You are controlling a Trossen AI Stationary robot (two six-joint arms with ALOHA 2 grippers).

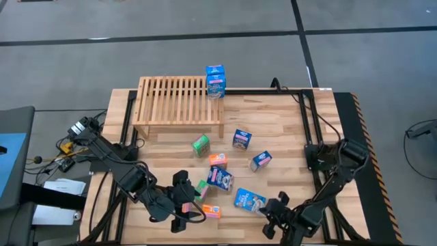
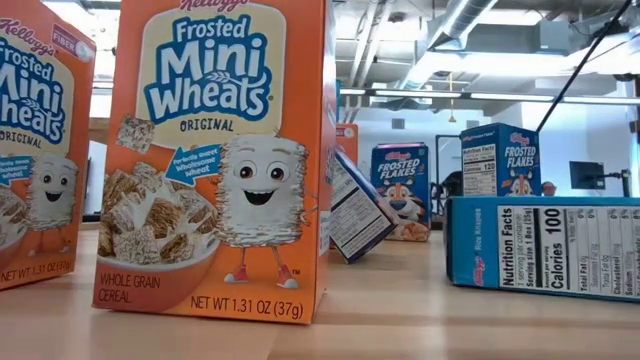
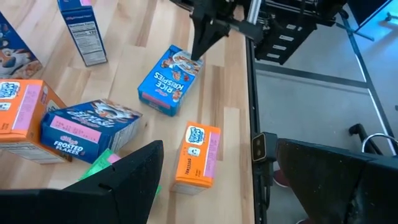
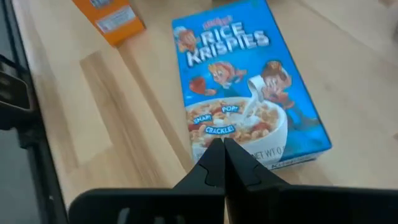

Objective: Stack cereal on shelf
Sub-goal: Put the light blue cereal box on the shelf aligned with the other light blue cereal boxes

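— Where are the small printed cardboard cereal boxes (image 1: 220, 179) lying?
— Nine are scattered mid-table; a tenth blue one (image 1: 215, 80) is standing on the light-wood slatted shelf (image 1: 179, 101), at its right end.
— And the grippers?
— The left gripper (image 1: 184, 207), fingers spread, is hovering beside an orange box (image 1: 211, 211) near the front edge. The right gripper (image 1: 274, 217), fingers pressed together, is touching the flat blue Rice Krispies box (image 4: 247, 81).

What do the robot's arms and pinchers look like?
Both arms are dark, almost black, built of chunky jointed segments. The left gripper has broad, flat black fingers that taper to a point. The right gripper has slim black fingers narrowing to wedge tips. Coloured wires bunch near the left arm's base.
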